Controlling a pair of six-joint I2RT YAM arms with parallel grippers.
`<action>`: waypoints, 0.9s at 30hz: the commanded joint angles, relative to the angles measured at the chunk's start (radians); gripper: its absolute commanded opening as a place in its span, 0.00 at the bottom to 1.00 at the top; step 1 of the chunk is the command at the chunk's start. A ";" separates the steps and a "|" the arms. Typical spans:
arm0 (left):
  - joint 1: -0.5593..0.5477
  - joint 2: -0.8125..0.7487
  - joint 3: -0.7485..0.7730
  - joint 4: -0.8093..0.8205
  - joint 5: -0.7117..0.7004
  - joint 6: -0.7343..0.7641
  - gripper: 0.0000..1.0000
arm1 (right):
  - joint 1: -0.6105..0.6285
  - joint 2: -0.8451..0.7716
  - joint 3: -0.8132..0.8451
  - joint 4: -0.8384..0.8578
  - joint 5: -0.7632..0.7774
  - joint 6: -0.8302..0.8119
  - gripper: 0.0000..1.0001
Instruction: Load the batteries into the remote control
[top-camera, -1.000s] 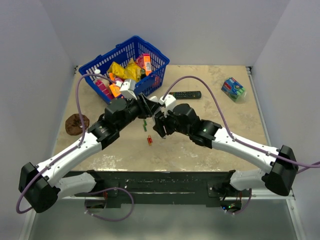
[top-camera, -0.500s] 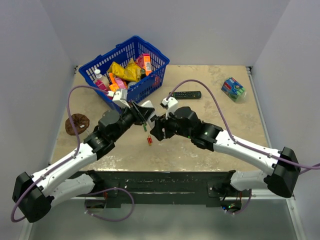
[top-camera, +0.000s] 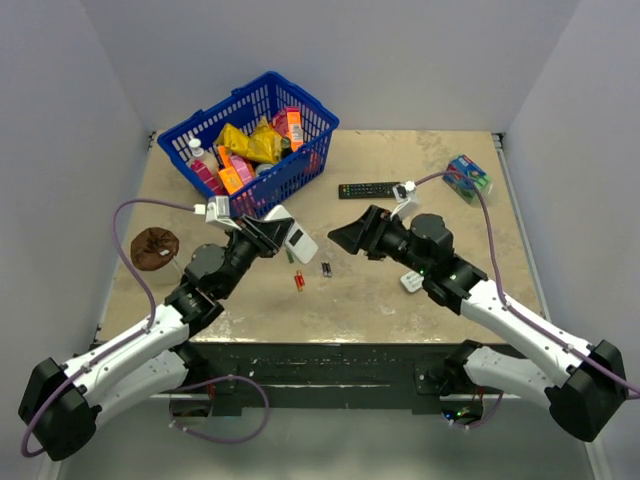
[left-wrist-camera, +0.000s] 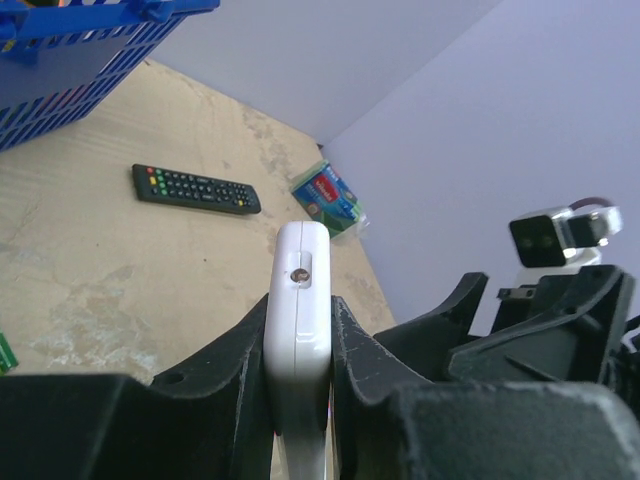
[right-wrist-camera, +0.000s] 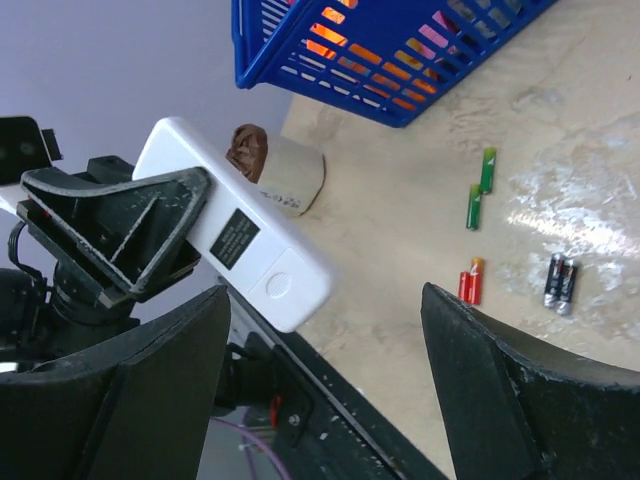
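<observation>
Here, left tool (top-camera: 272, 232) tight on remote control (right-wrist-camera: 285, 280), black label (right-wrist-camera: 236, 238) illegible; right tool (top-camera: 340, 238) wide apart.

The batteries (top-camera: 299, 280) lie on the table (top-camera: 350, 305), before the basket (top-camera: 285, 180) and long remote (top-camera: 370, 189).

White remote (right-wrist-camera: 238, 238): smooth glossy plastic, dark printed sticker on its back
Left gripper (left-wrist-camera: 299, 315): matt black plastic, faintly grainy
Batteries (right-wrist-camera: 471, 281): shiny wrapped casings, metallic gleam
Table (top-camera: 370, 290): mottled beige stone-look top, dull sheen
Basket (top-camera: 285, 178): blue plastic lattice, slight gloss
Black remote (left-wrist-camera: 195, 188): matt plastic
</observation>
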 joint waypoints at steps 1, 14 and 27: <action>0.003 0.012 -0.006 0.190 -0.023 -0.044 0.00 | 0.005 0.026 -0.019 0.113 -0.040 0.151 0.79; 0.003 0.133 0.041 0.315 0.022 -0.038 0.00 | 0.022 0.112 -0.022 0.190 -0.077 0.234 0.69; 0.003 0.161 0.073 0.347 0.057 -0.036 0.00 | 0.025 0.149 -0.056 0.221 -0.051 0.288 0.61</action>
